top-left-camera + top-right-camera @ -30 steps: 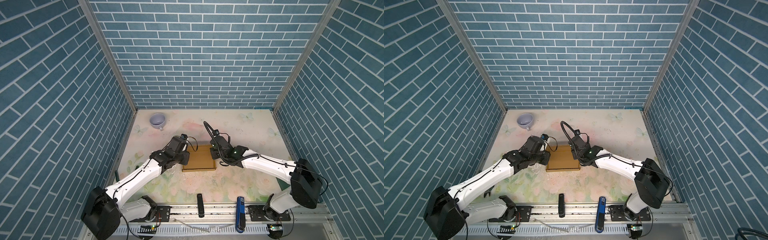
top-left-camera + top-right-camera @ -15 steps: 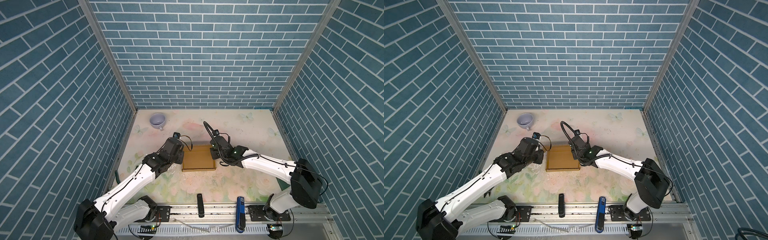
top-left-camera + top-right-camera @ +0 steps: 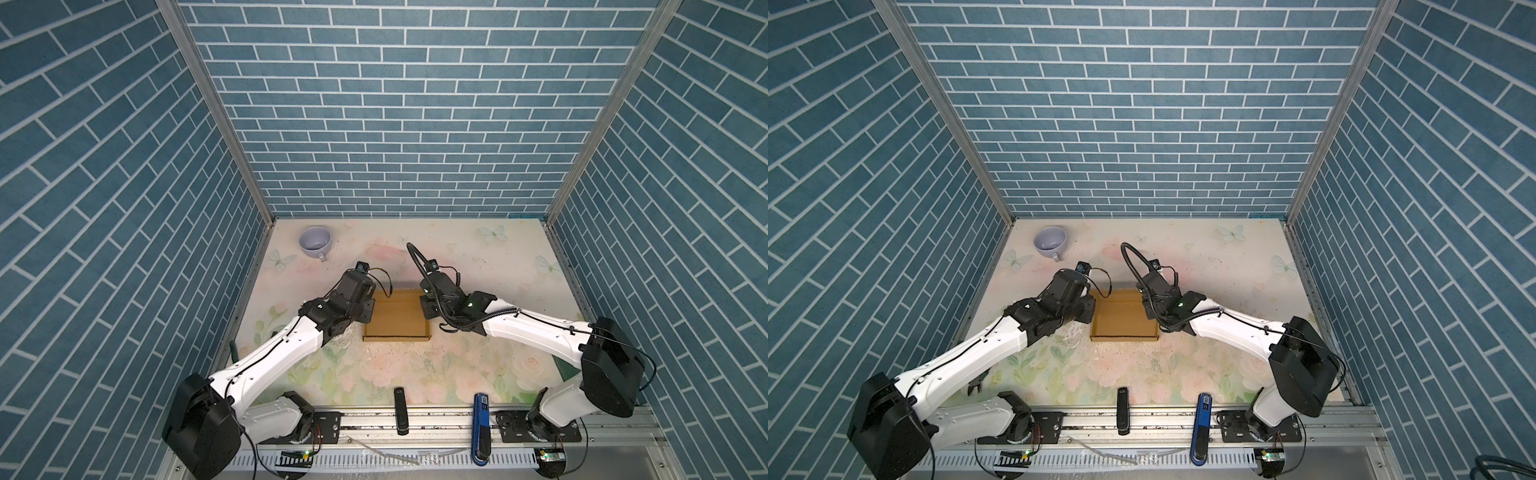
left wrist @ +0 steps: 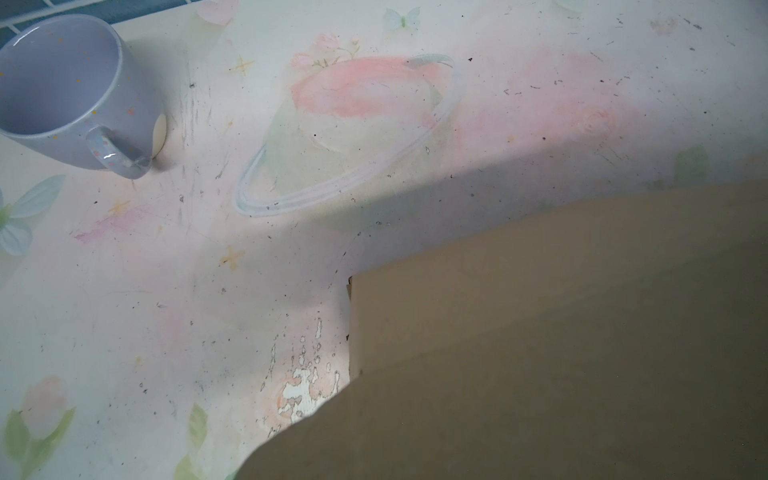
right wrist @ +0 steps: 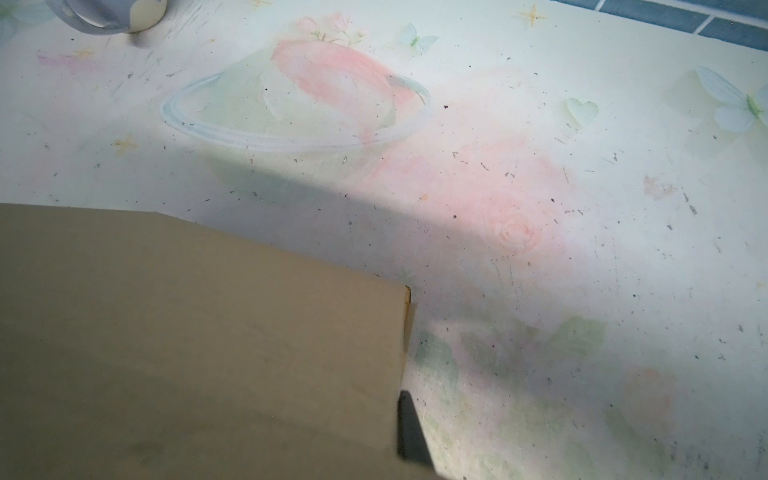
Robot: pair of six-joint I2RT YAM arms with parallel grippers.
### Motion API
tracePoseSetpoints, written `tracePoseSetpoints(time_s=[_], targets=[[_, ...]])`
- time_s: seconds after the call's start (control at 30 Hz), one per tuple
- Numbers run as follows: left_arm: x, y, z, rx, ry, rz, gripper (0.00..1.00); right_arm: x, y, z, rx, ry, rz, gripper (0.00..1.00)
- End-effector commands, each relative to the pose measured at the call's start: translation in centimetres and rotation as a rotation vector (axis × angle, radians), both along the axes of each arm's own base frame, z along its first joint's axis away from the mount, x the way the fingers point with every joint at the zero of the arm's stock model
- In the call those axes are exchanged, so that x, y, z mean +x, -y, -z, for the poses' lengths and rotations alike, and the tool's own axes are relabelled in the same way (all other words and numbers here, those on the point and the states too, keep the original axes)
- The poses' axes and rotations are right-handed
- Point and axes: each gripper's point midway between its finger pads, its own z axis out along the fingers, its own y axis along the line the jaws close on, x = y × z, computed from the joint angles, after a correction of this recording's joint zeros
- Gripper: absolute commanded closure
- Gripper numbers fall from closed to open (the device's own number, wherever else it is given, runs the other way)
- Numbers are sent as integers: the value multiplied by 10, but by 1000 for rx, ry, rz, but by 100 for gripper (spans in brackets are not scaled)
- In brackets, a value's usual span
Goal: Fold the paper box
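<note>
Front rail: a metal rail (image 3: 440, 430) runs along the near edge with both arm bases bolted to it; a black bar-shaped device (image 3: 400, 409) and a blue device (image 3: 481, 424) lie across it between the bases
Arms: two white-and-black arms reach inward from the near corners and meet at mid-table, one on each side of the cardboard
Task object: the paper box (image 3: 395, 320) (image 3: 1125, 316) is held up above the middle of the table (image 3: 478, 270), a shallow tan tray with its walls raised and its open side up, in both top views
Left gripper: the left gripper (image 3: 371, 305) (image 3: 1090, 309) is at the box's left wall; its fingers are hidden under the wrist, and its own camera shows cardboard, tabletop and the mug, so whether it grips cannot be told
Right gripper: the right gripper (image 3: 424, 305) (image 3: 1147, 309) is clamped tight on the box's right side; one dark finger (image 5: 409, 428) shows against the outer edge of the cardboard (image 5: 187, 332), the other is hidden behind it
Tabletop: pale floral print, scuffed and speckled
Far corner: a lavender mug (image 3: 315, 242) (image 3: 1050, 241) (image 4: 62, 91) stands upright near the far-left corner, well apart from the box, handle toward the arms
Backdrop: blue brick-pattern walls (image 3: 395, 124) enclose three sides
</note>
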Motion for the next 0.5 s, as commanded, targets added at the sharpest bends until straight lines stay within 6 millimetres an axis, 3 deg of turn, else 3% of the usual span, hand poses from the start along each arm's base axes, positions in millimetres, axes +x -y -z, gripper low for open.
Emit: tracePoseSetpoints(time_s=[0.0,0.23,0.47], targets=[[9,7,-9,-25,28,11,73,-8,-4,4,-24,-34,-27,99],[13,7,-7,-15,40,3,74,-7,-5,3,-20,-35,-29,99],[17,8,-5,-13,47,-2,82,-7,-7,2,-15,-36,-33,99]])
